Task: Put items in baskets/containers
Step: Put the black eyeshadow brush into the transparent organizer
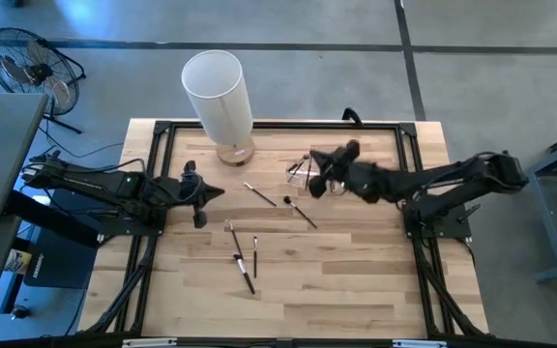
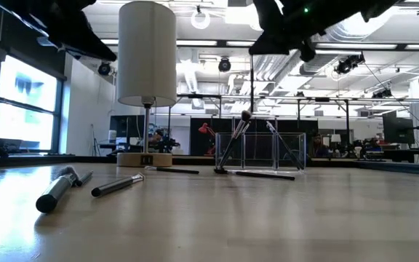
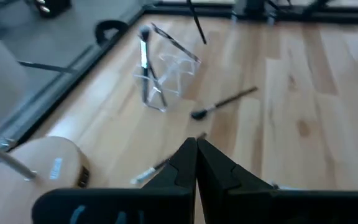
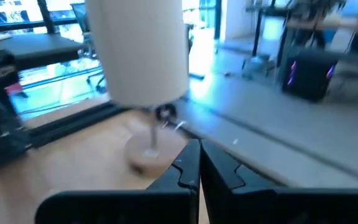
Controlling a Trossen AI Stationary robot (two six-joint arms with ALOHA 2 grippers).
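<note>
Hovering with fingers pressed together on a thin brush, the right gripper (image 1: 314,184) hangs beside the small clear plastic holder (image 1: 301,171), likely to put the brush in, while thin dark brushes (image 1: 243,263) lie scattered mid-table and the closed left gripper (image 1: 199,220) waits.

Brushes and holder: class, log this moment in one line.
holder: some brushes inside | loose brushes: on table | right gripper: shut on a brush, above holder | left gripper: shut, empty, waiting
</note>
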